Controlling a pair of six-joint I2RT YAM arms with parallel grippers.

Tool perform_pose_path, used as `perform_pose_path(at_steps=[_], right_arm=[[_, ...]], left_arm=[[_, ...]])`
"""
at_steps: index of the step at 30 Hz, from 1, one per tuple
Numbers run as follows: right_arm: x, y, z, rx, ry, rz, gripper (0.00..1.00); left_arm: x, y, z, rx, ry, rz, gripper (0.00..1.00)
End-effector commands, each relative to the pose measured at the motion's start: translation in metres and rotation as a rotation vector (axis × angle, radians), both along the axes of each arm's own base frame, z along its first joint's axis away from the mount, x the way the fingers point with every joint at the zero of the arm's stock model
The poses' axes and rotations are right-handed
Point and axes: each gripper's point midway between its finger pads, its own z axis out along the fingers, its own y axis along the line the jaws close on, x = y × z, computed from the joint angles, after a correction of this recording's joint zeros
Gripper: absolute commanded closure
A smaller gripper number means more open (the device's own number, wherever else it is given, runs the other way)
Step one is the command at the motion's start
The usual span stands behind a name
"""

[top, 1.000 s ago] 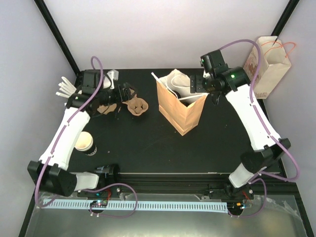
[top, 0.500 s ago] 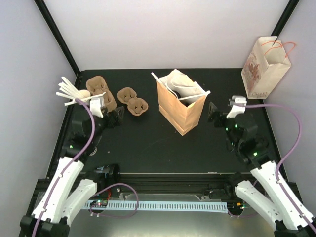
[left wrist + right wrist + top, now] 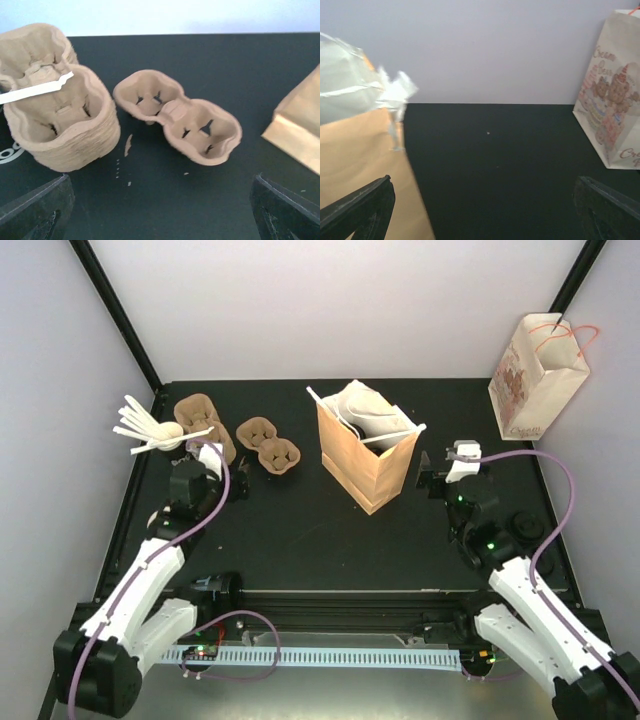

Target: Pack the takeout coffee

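The left gripper [image 3: 160,212] is spread wide and holds nothing. Just past it, a brown cup tray [image 3: 177,122] and a stack of trays [image 3: 60,125] sit on the black counter [image 3: 200,60]. The right gripper [image 3: 480,210] is spread wide too, empty, beside the brown bag [image 3: 368,472]. The takeout coffee [image 3: 368,412] may be the white and cream thing in the bag's top, but I cannot tell.

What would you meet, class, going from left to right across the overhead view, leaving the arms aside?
White stirrers → stack of pulp cup carriers → single two-cup carrier → brown paper bag → printed paper bag
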Motion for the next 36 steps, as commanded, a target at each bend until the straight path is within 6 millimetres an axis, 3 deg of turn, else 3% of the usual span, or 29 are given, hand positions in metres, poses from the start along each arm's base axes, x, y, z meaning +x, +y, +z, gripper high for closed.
perform_pose_path(at_steps=[1,5,18,22,26,30,33,35,36], right_arm=[[0.017,-0.02,0.002,0.008,-0.068,-0.072,0.0],[0.033,-0.046,-0.012,0.015,-0.068,-0.111,0.0],[0.074,-0.075,-0.079,-0.058,-0.085,-0.159,0.0],[0.079,-0.078,-0.098,-0.053,-0.075,-0.158,0.0],[0.075,-0.091,-0.102,-0.003,-0.105,-0.183,0.0],[0.081,-0.073,-0.105,-0.033,-0.078,-0.06,0.0],[0.08,-0.07,-0.105,-0.04,-0.076,-0.041,0.0],[0.077,-0.066,-0.104,-0.052,-0.092,-0.017,0.0],[0.075,-0.065,-0.103,-0.054,-0.099,-0.011,0.0]], left_arm=[[0.018,0.019,0.01,0.083,-0.057,0.071,0.01],[0.031,0.033,0.003,0.087,-0.101,0.116,0.01],[0.068,0.064,-0.028,0.125,-0.168,0.196,0.01],[0.072,0.069,-0.039,0.194,-0.199,0.204,0.01],[0.08,0.075,-0.046,0.19,-0.173,0.238,0.01],[0.078,0.064,-0.044,0.184,-0.192,0.173,0.01],[0.071,0.055,-0.044,0.177,-0.224,0.121,0.01],[0.057,0.053,-0.023,0.146,-0.375,0.125,0.01],[0.048,0.053,-0.031,0.14,-0.402,0.125,0.01]])
